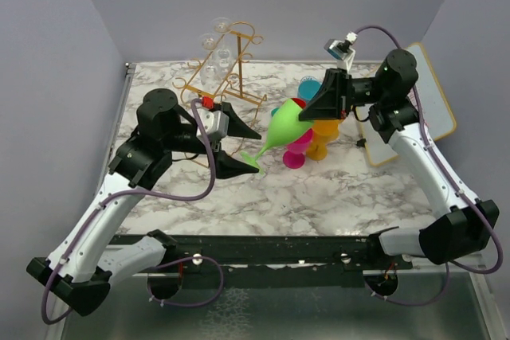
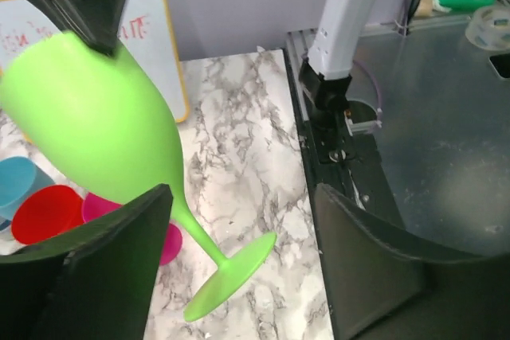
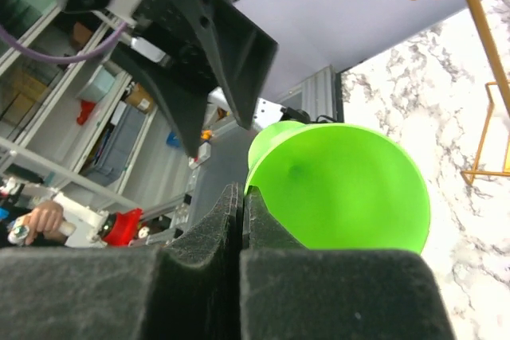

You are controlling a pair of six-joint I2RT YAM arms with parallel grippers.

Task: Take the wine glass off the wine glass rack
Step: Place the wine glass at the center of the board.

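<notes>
Wine glass rim lost inside right pincer

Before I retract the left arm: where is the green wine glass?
Top view, mid-table: the green wine glass hangs tilted, rim pinched by the right tool, foot inside the open left tool, beside the coloured cups.

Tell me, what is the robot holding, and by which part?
The right claw pinches the green wine glass by its rim; the left claw holds nothing.
</notes>
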